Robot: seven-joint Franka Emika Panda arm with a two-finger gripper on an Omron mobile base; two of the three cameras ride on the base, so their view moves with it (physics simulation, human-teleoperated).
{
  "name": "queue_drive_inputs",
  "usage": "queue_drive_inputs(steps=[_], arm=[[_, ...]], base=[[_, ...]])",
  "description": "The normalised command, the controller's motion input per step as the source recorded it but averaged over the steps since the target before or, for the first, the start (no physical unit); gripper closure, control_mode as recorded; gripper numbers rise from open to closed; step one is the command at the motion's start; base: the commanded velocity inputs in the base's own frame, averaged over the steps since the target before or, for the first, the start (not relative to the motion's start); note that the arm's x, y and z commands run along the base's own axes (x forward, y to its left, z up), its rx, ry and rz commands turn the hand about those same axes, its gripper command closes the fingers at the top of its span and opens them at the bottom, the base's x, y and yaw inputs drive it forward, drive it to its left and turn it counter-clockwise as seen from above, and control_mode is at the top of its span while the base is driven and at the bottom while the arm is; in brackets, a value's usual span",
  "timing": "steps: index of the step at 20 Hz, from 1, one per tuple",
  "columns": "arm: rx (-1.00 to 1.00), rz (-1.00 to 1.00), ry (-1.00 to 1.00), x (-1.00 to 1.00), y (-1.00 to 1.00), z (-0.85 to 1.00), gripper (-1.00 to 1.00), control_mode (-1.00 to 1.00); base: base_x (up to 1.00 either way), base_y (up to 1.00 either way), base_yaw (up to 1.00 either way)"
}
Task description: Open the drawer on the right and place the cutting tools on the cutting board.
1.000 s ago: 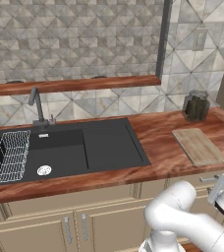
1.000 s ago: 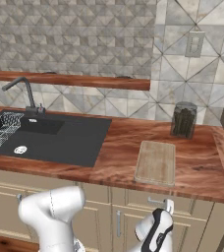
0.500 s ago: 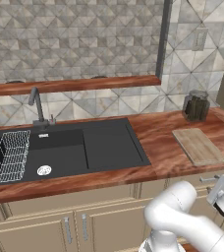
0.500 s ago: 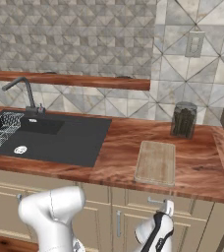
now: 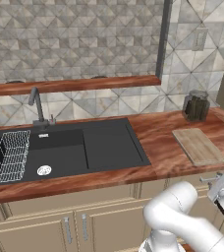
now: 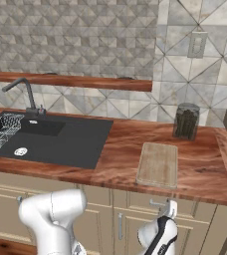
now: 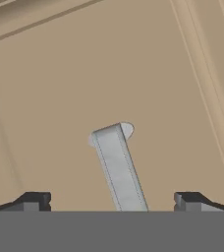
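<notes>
The drawer (image 6: 200, 204) sits under the right end of the counter, its beige front flush with the cabinet. Its small silver handle (image 7: 116, 167) runs up between my open gripper (image 7: 111, 202), one dark fingertip on each side and neither touching it. From the right base view, the gripper (image 6: 170, 210) hangs just in front of the handle (image 6: 158, 203). In the left base view the gripper (image 5: 216, 186) is at the drawer front (image 5: 192, 181). The cutting board (image 5: 199, 146) (image 6: 158, 164) lies bare on the counter above. The cutting tools are hidden.
A dark glass jar (image 5: 196, 106) (image 6: 186, 121) stands behind the board. The black sink (image 5: 84, 147) with faucet (image 5: 35, 101) and wire rack (image 5: 8, 157) takes the left. Taller cabinet doors (image 6: 120, 229) flank the drawer below the counter edge.
The hand has crept slightly up and closer to the drawer handle. The jaws have stayed open, and the drawer front has not moved.
</notes>
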Motion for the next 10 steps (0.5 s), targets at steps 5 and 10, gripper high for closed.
queue_drive_inputs(steps=[5, 10], arm=[[0.00, 0.00, 0.01, 0.05, 0.00, 0.19, -1.00, -1.00], [0.00, 0.00, 0.06, 0.20, 0.01, 0.00, -1.00, -1.00]], base=[[0.00, 0.00, 0.00], [0.00, 0.00, 0.00]])
